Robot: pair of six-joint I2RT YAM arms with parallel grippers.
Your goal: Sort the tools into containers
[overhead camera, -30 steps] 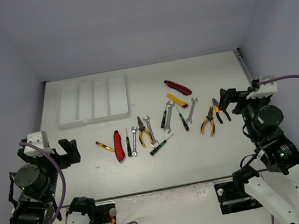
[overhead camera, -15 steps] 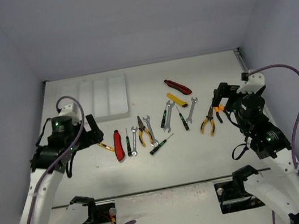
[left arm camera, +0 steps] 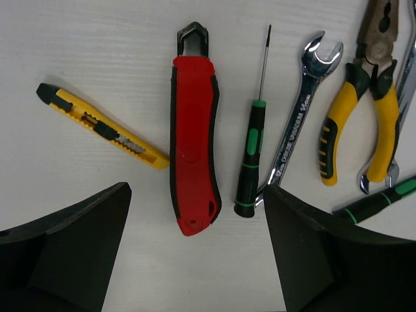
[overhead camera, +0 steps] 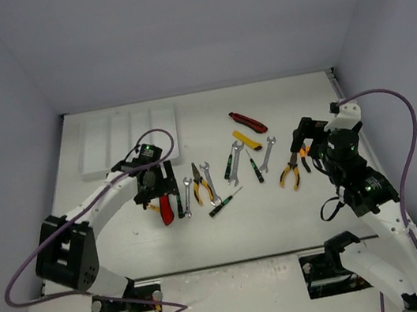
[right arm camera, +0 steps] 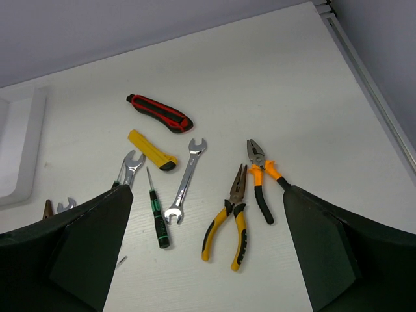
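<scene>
Left tool (left arm camera: pixel 196 194) gapes over red knife (left arm camera: pixel 194 133); right tool (right arm camera: pixel 208 192) gapes too.

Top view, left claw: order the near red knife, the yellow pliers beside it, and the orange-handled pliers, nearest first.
From the left claw:
1. Red knife, partly under it.
2. Yellow pliers, to its right.
3. Orange-handled pliers, far right, by the right arm.

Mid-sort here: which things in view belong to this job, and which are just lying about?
Belong to the job: white tray; red utility knives; yellow utility knives; screwdrivers; wrenches; pliers.

Not part of it: purple cables; arm base plates. No other loose items are visible.
</scene>
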